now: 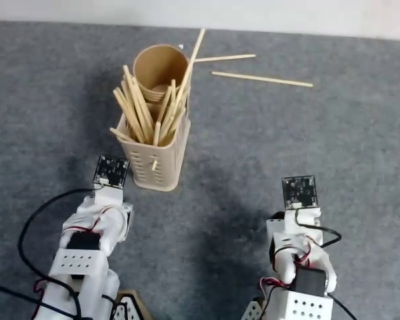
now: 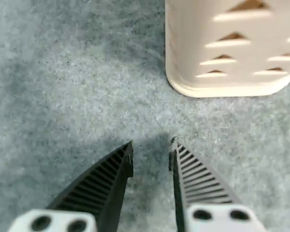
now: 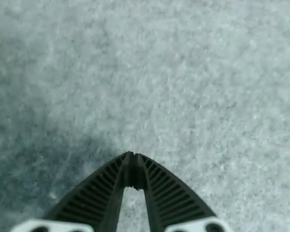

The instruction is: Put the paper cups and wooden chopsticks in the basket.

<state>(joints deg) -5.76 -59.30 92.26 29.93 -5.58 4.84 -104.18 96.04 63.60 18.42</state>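
Basket (image 2: pixel 217 34) just beside left gripper (image 2: pixel 152 145) (jaws parted) | right gripper (image 3: pixel 134 157) well apart

Beige slotted basket (image 1: pixel 170 160), tan paper cups (image 1: pixel 157 67), pale wooden chopsticks (image 1: pixel 137 110), mottled grey table surface (image 1: pixel 360 167).

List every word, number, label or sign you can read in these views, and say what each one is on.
No text can be read in any view.
The basket, paper cups and chopsticks are plain, with no print visible.
The left arm's dark square board and the right arm's dark square board carry tiny light marks that are too small to read.
The grey mat has no markings.
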